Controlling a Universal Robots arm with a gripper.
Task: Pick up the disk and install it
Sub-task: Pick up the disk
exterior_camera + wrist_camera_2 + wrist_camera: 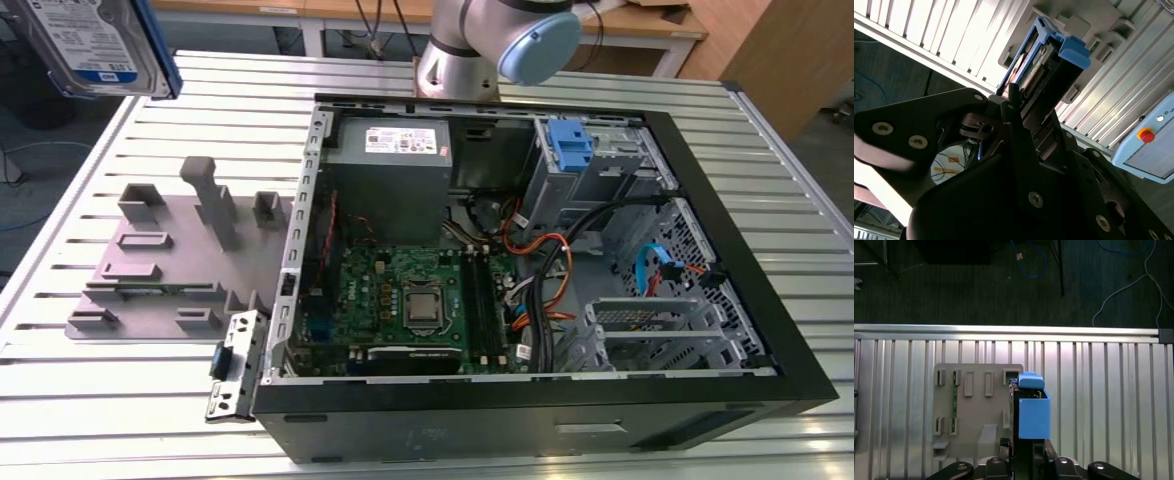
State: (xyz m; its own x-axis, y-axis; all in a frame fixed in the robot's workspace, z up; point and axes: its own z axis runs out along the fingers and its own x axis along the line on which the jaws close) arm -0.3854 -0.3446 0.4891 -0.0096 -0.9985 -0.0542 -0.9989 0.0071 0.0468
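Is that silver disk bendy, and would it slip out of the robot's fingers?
Probably stiff: the disk is a flat metal slab, straight though held by one end. Likely heavy for its size. Smooth metal might slip, but the blue rails may help grip.

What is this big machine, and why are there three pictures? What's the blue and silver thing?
It is a robot arm with a pincer on its end, called a gripper. One picture comes from a camera standing apart, which sees the metal table. The other two come from cameras riding on the arm's wrist. On the table lie an open computer case and a grey holder tray. The gripper is shut on the disk, a silver computer part with blue side rails, held up in the air.
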